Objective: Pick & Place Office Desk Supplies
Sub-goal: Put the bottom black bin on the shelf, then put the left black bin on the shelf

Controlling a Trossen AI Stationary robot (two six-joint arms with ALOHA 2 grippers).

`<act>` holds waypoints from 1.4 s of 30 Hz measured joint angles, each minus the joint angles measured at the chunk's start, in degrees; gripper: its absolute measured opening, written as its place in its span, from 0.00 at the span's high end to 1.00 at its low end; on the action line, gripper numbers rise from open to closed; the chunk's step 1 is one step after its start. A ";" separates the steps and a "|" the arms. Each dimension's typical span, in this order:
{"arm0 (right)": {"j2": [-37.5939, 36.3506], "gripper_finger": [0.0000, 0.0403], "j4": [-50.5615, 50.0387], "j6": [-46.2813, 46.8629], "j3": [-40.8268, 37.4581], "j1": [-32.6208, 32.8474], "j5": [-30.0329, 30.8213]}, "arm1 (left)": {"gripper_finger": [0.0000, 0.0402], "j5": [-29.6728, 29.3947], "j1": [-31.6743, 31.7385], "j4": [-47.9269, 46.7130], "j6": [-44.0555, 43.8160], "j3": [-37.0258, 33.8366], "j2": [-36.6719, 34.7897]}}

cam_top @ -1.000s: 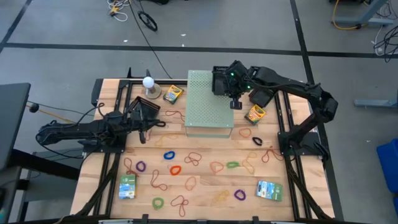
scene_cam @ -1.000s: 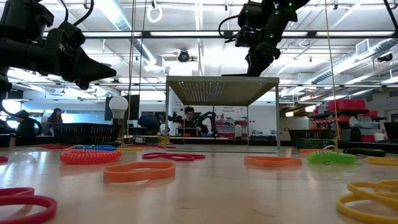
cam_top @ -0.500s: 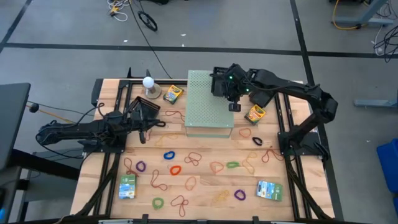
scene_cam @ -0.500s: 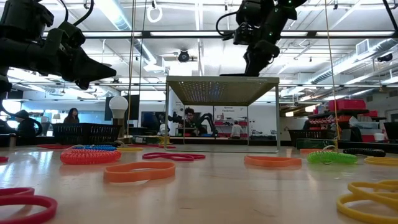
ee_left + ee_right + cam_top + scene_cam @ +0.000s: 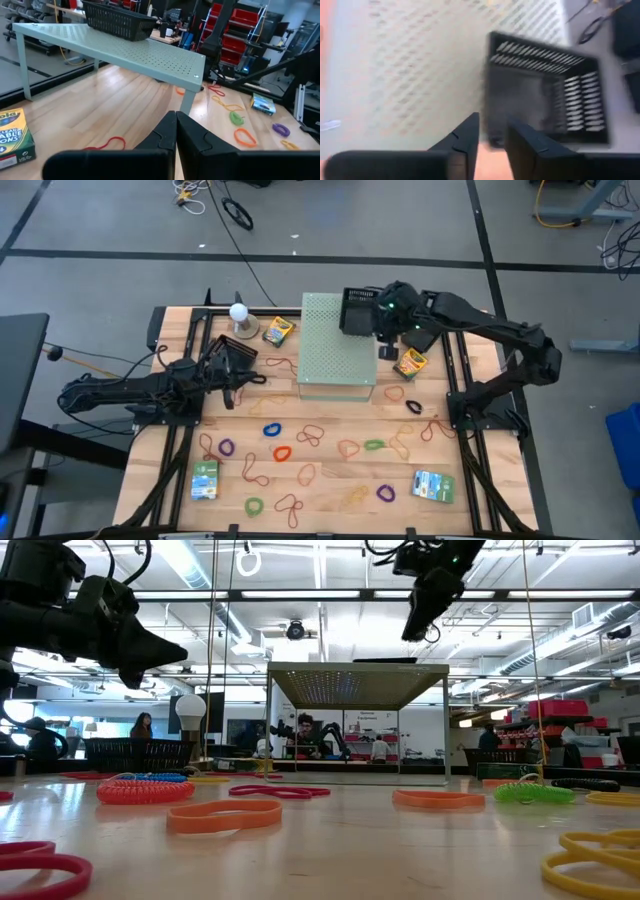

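My right tool (image 5: 386, 352) hangs empty over the perforated shelf's (image 5: 335, 345) right edge beside the black basket (image 5: 358, 312), fingers slightly parted. My left tool (image 5: 238, 370) waits pinched together near the surface's (image 5: 330, 490) left edge. 2 crayon boxes (image 5: 277, 331) flank the shelf; rubber bands (image 5: 272, 429) and 2 packets (image 5: 205, 478) lie toward the front edge.

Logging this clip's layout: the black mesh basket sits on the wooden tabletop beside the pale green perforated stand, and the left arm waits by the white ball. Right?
Not quite. The black mesh basket sits on top of the pale green perforated stand, at its far right corner, not on the wooden tabletop; the high view shows it. The left arm does wait near the white ball.
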 joint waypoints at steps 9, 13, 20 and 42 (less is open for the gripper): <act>0.04 0.96 0.68 5.21 -2.88 1.48 -3.00 | 0.98 -1.08 0.00 -0.02 0.02 0.02 0.09; 0.07 0.99 0.81 6.59 -5.69 0.93 0.58 | 0.98 -1.11 0.00 -0.01 0.02 0.01 0.28; -0.03 0.98 2.47 9.26 -6.71 0.96 6.49 | 0.98 -1.53 0.00 0.00 0.02 0.02 0.28; -14.55 0.99 2.86 23.38 -18.72 8.28 9.41 | 0.98 1.02 0.00 -0.96 -3.87 3.34 2.47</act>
